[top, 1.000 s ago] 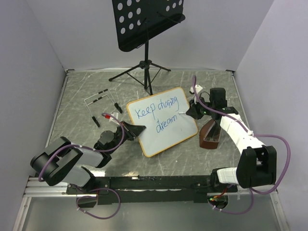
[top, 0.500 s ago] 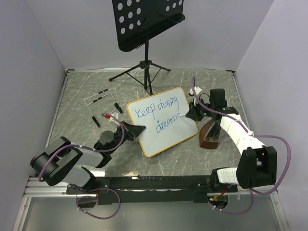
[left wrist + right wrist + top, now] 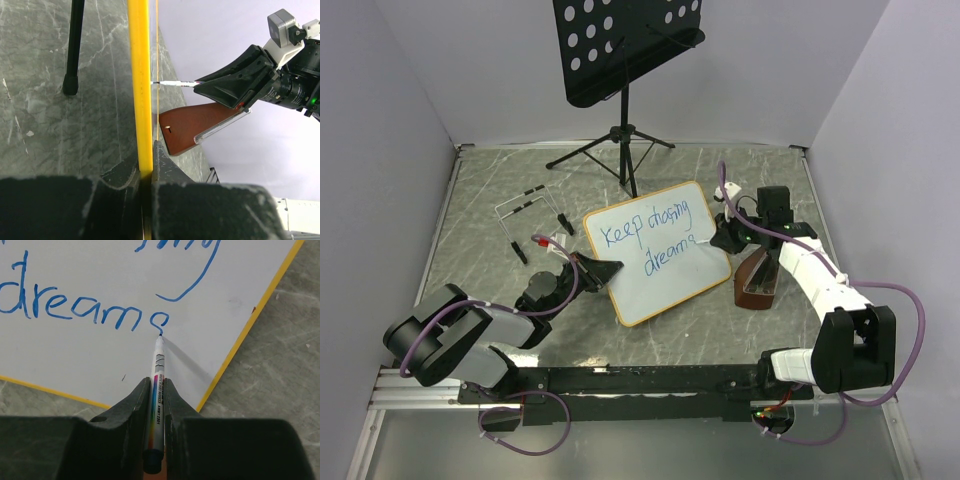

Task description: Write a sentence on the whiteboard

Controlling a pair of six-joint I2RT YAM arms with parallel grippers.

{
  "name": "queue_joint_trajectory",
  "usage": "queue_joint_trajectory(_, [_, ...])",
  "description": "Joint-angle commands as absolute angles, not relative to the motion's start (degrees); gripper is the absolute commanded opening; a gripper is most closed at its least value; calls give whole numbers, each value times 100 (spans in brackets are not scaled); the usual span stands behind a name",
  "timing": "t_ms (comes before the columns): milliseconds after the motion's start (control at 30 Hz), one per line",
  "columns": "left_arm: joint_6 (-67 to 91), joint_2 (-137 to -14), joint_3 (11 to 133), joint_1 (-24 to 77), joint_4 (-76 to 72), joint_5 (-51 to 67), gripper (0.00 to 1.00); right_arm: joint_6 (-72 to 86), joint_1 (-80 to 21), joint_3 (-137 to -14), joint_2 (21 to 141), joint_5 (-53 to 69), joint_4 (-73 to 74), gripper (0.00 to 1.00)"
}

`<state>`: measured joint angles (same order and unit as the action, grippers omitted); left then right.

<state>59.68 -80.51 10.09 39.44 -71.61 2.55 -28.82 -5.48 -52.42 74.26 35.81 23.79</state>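
The whiteboard, white with a thin orange frame, lies tilted in the middle of the table. Blue lettering reads "Keep chasing dreams" in two lines. My left gripper is shut on the board's left edge; the frame runs between its jaws in the left wrist view. My right gripper is shut on a white marker. The marker tip touches the board at the final "s" of "dreams". The marker also shows in the left wrist view.
A black music stand on a tripod stands behind the board. A brown box lies right of the board. A wire rack with black-tipped parts lies at the left.
The right gripper has moved the marker slightly and the last letter "s" of "dreams" has appeared. The left arm and board have not moved.
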Motion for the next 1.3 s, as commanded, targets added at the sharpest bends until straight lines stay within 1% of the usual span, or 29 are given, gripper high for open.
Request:
queue_joint_trajectory(0, [5722,-7972,1072,3981,-7813,439,1,-3032,-519,-5247,7286,3796,2663,0])
queue_joint_trajectory(433, [5722,-8007,1072,3981,-7866,448,1,-2637,-668,-5642,7207,4324,2689,0])
queue_joint_trajectory(700, [5616,-7884,1002,3973,-7805,413,1,-2119,-633,-5941,6382,4754,2716,0])
queue_joint_trajectory(867, [5204,-7524,1124,3894,-7428,623,1,-1785,-317,-6012,5872,5457,2698,0])
queue_joint_trajectory(1000, [4748,-7155,1388,3640,-7051,922,1,-1565,-27,-5977,5626,5905,2646,0])
queue_joint_trajectory(1167, [4263,-6917,2037,3340,-6487,1203,1,-1100,999,-5985,5397,6599,2400,0])
queue_joint_trajectory(1267, [4210,-7057,2441,3094,-6416,1529,1,-880,1344,-5968,5274,6987,2224,0])
